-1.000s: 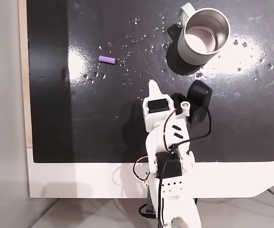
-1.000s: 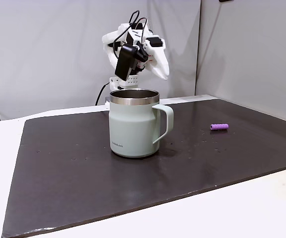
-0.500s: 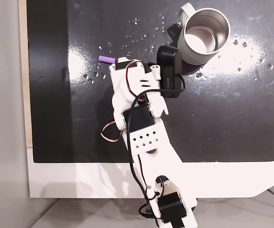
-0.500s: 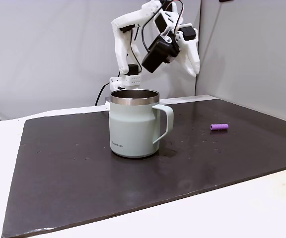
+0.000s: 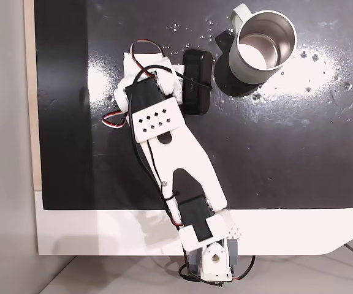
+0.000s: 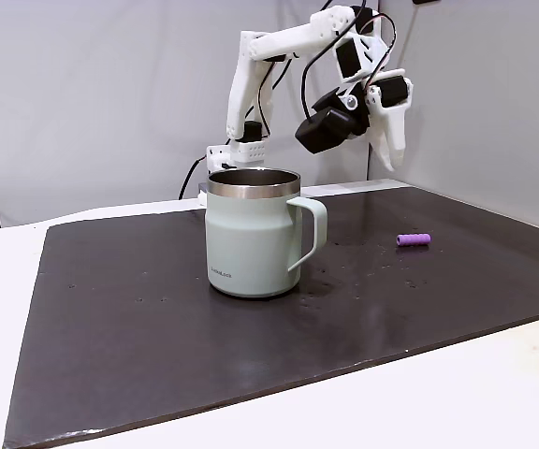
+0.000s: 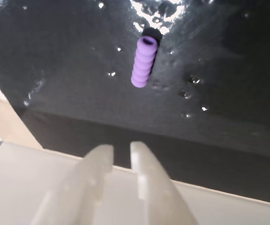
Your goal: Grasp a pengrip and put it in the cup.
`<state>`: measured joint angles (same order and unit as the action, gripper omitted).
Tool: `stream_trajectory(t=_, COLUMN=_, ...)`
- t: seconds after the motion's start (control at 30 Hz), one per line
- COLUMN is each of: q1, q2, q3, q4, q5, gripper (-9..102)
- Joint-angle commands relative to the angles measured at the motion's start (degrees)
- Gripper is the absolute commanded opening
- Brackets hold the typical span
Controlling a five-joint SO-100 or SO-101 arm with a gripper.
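The purple ribbed pengrip (image 6: pixel 414 239) lies on the black mat, to the right of the cup in a fixed view from the side. In the wrist view the pengrip (image 7: pixel 143 63) lies ahead of my gripper (image 7: pixel 121 149), whose fingers stand almost together with nothing between them. My gripper (image 6: pixel 394 164) hangs pointing down, well above the mat and slightly left of the pengrip. Seen from above, my arm (image 5: pixel 155 116) covers the pengrip's spot. The grey-green cup (image 5: pixel 265 46) with steel interior stands upright at the top right, and the same cup (image 6: pixel 251 234) appears left of the gripper.
The black mat (image 5: pixel 299 153) covers most of the white table (image 5: pixel 103 233). Small shiny droplets dot the mat around the pengrip. A grey wall (image 6: pixel 475 94) rises behind the mat's right side. A pale strip (image 5: pixel 29 92) borders the mat's left edge.
My arm has unfolded from near its base and swung out across the mat, past the cup, to hang over the pengrip. The pengrip and cup have not moved.
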<state>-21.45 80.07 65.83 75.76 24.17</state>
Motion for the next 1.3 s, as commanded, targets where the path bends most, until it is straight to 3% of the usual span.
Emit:
stream_trajectory(t=0.0, q1=0.8, q2=-3.6, q3=-8.8, q4=2.4, q5=1.9, gripper=0)
stream_trajectory(t=0.2, q1=0.6, q2=-12.3, q3=-17.2, q4=5.9, q5=4.0, gripper=15)
stream_trajectory(t=0.3, q1=0.4, q2=-15.7, q3=-19.9, q4=6.2, q5=4.5, gripper=18)
stream_trajectory(t=0.73, q1=-4.7, q2=-26.4, q3=-26.9, q4=7.1, q5=3.3, gripper=18)
stream_trajectory(t=1.27, q1=-2.7, q2=-36.3, q3=-34.4, q4=8.9, q5=3.1, gripper=15)
